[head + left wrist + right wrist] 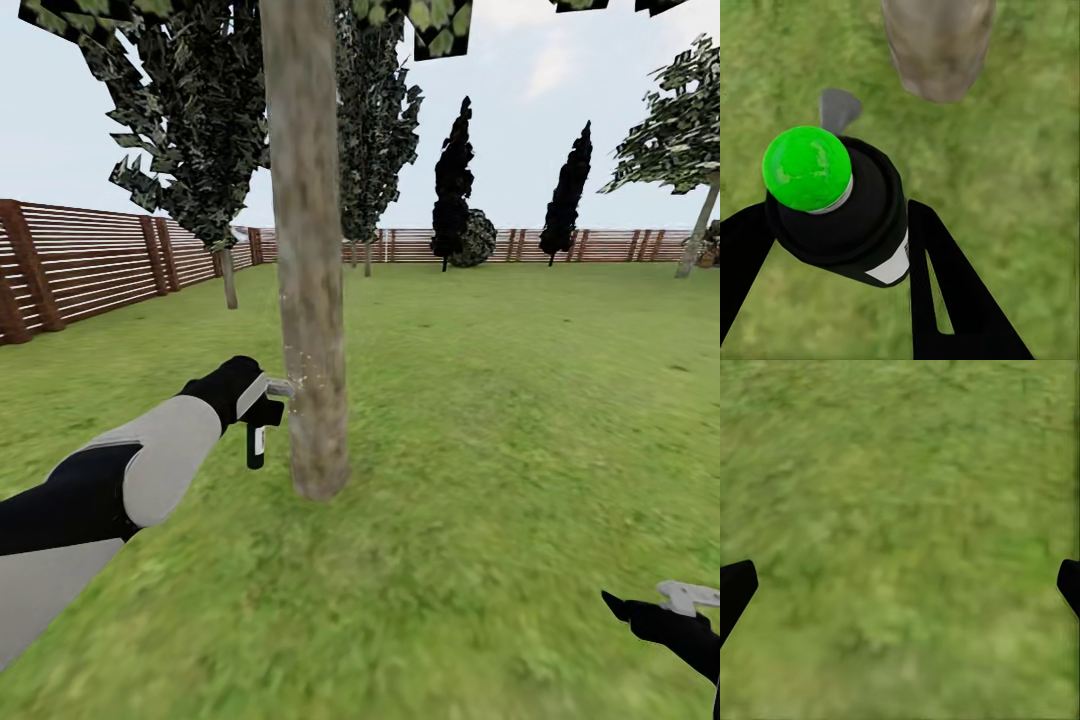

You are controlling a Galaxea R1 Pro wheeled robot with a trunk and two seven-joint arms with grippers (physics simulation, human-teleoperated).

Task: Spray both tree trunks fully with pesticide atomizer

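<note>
Lawn (520, 420) underfoot, brown slat fence (90, 265) along the far edge, black conifers (452, 180) in front of it. Tree trunk (308, 260) stands directly ahead of me, pale and mottled. My left hand (262, 395) is clenched around the pesticide atomizer (256, 440), its grey nozzle pointing toward the trunk, bottle hanging below. My right hand (665, 610) hovers low over grass, fingers (735, 589) spread apart, grasping nothing.

No text, brand, number or sign can be read in any view. The atomizer (844, 217), at the centre-left of the left wrist view, carries a small white label (894, 268) on its lower right side; that label looks blank, though it is seen edge-on and may hide print.
</note>
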